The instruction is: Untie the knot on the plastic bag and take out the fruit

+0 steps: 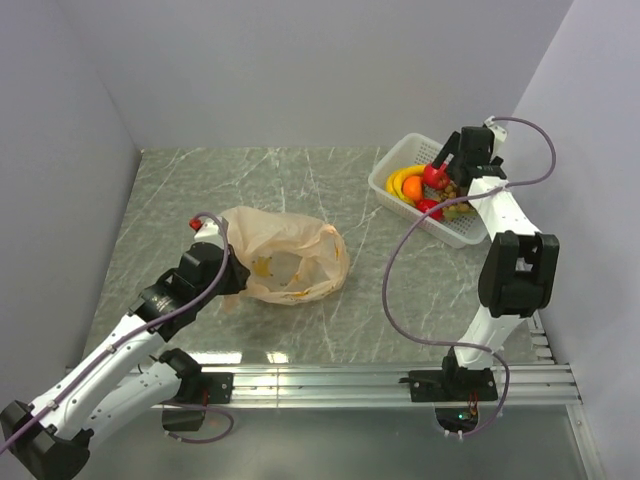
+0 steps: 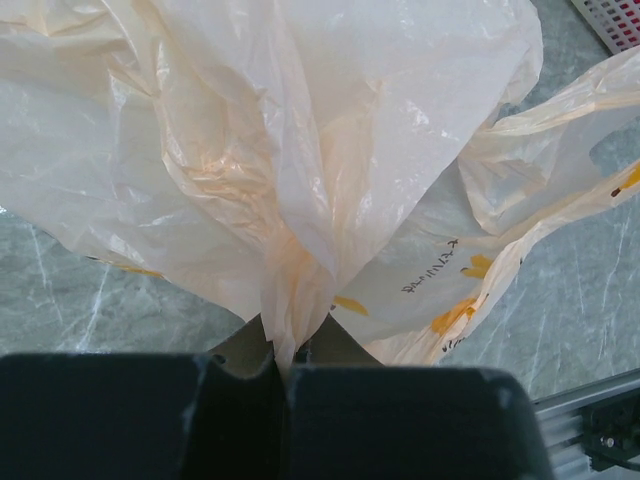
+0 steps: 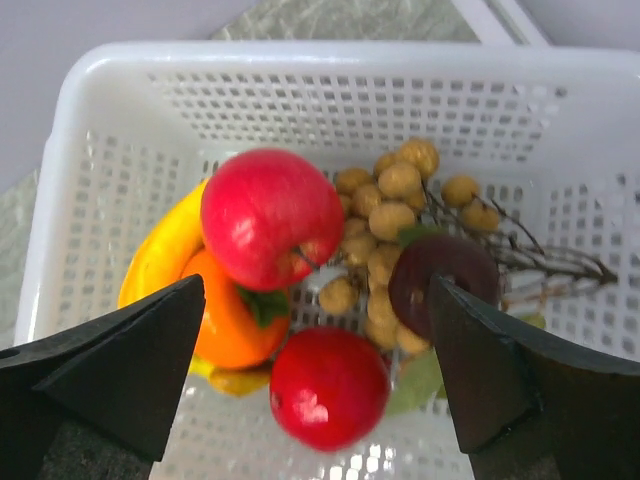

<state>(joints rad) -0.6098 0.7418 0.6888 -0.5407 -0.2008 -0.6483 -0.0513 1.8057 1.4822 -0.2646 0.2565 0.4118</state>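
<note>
The peach-orange plastic bag (image 1: 285,255) lies slack on the marble table, left of centre. My left gripper (image 1: 228,272) is shut on a bunched fold of the bag (image 2: 290,300). No knot shows. My right gripper (image 1: 447,165) is open and empty, hovering over the white basket (image 1: 460,232). In the right wrist view, two red apples (image 3: 272,215) (image 3: 330,385), an orange (image 3: 228,320), a banana (image 3: 165,250), a tan grape bunch (image 3: 390,215) and a dark purple piece (image 3: 440,275) lie in the basket (image 3: 130,120) between my open fingers (image 3: 130,360).
The basket sits at the far right near the grey side wall (image 1: 600,120). A metal rail (image 1: 380,380) runs along the table's near edge. A purple cable (image 1: 400,260) loops beside the right arm.
</note>
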